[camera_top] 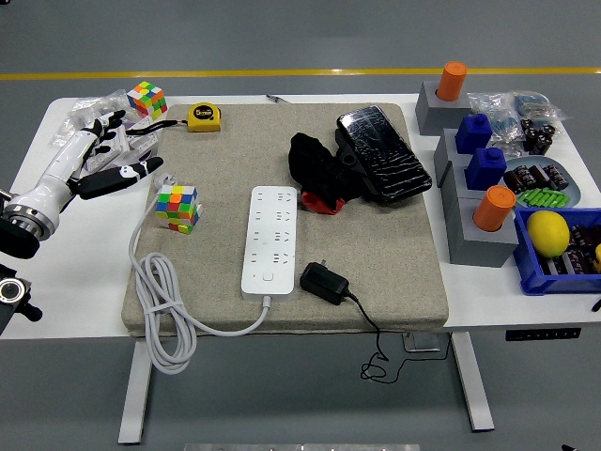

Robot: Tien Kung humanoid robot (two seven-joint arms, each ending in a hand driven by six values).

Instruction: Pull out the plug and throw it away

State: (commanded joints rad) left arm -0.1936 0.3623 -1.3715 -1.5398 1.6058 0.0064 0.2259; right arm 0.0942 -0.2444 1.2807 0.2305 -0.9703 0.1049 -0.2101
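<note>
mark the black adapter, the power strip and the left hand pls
black adapter (322, 282), head view, middle of its body on the mat.
white power strip (270, 239), head view, centre of its socket face.
left hand (105, 155), head view, middle of the hand, fingers spread.

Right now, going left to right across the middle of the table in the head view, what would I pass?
Left hand → Rubik's cube → white power strip → black plug adapter → orange cylinder → yellow ball in the blue bin.
</note>
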